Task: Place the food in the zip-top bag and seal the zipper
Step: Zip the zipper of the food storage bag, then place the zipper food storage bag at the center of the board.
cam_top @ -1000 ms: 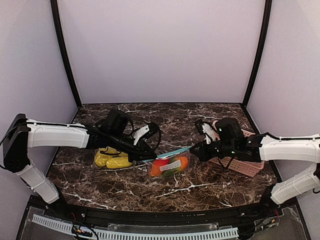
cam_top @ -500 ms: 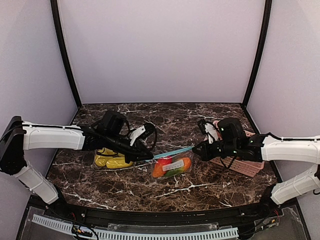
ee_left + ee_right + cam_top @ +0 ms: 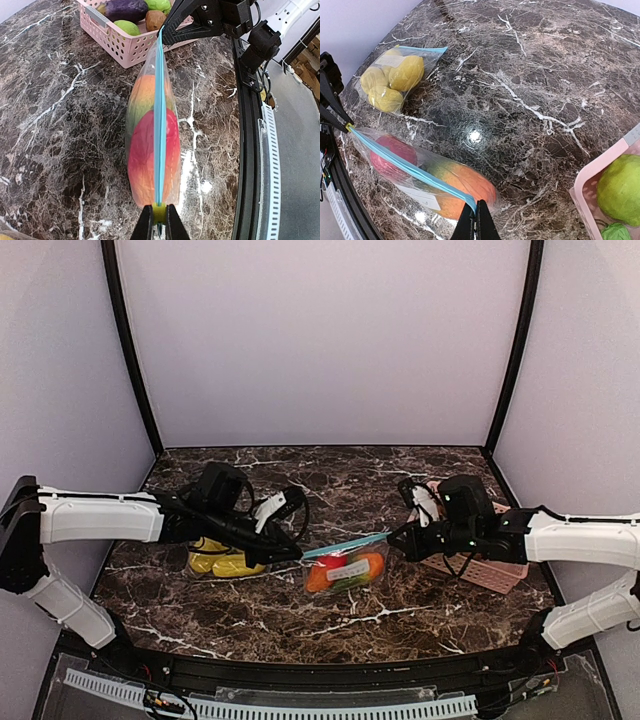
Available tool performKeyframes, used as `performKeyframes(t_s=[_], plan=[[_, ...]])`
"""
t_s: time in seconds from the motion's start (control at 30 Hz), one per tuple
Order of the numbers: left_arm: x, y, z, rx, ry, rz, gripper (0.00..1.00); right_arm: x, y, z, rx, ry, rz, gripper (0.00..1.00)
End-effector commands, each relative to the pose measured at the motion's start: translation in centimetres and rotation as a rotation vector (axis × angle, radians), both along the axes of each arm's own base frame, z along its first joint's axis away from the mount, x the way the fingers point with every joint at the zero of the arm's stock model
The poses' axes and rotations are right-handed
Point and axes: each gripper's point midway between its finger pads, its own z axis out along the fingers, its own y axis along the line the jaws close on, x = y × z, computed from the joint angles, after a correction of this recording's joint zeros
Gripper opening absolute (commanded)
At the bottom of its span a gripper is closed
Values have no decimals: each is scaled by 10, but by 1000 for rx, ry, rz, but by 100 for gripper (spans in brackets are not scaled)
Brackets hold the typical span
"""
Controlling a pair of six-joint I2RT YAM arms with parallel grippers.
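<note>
The zip-top bag (image 3: 346, 568) hangs stretched between my two grippers just above the table. It holds a red fruit (image 3: 145, 155) and an orange-green fruit (image 3: 462, 187). Its blue zipper strip (image 3: 159, 110) runs taut and looks closed along its visible length. My left gripper (image 3: 159, 216) is shut on the yellow-green slider at the bag's left end, and it also shows in the top view (image 3: 298, 554). My right gripper (image 3: 475, 214) is shut on the zipper's right end, and it also shows in the top view (image 3: 392, 537).
A second bag of yellow fruits (image 3: 222, 558) lies on the table at the left, under the left arm. A pink slatted basket (image 3: 120, 45) at the right holds green, purple and brown toy foods. The table's front rail (image 3: 247, 150) is close by.
The left arm has drawn back a little to the left, and the bag and the right gripper have shifted slightly right. Both grippers keep their hold on the zipper ends.
</note>
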Motion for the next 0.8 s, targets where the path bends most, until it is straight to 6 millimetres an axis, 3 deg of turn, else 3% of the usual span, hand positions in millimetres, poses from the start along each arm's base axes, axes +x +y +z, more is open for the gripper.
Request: performKeyframes(t_s=[0.0, 0.17, 0.43, 0.57, 0.77], plan=[[-19, 32, -34, 136, 143, 41, 1, 18, -30, -6, -73, -36, -94, 0], [-11, 29, -35, 128, 160, 91, 1, 11, -9, 0, -23, -13, 18, 0], [18, 37, -46, 176, 161, 272, 1, 23, 14, -3, 5, 41, 46, 0], [33, 52, -55, 227, 177, 365, 1, 32, 27, -1, 21, 56, 54, 0], [52, 91, -58, 285, 181, 516, 1, 51, 51, -14, 26, 94, 58, 0]])
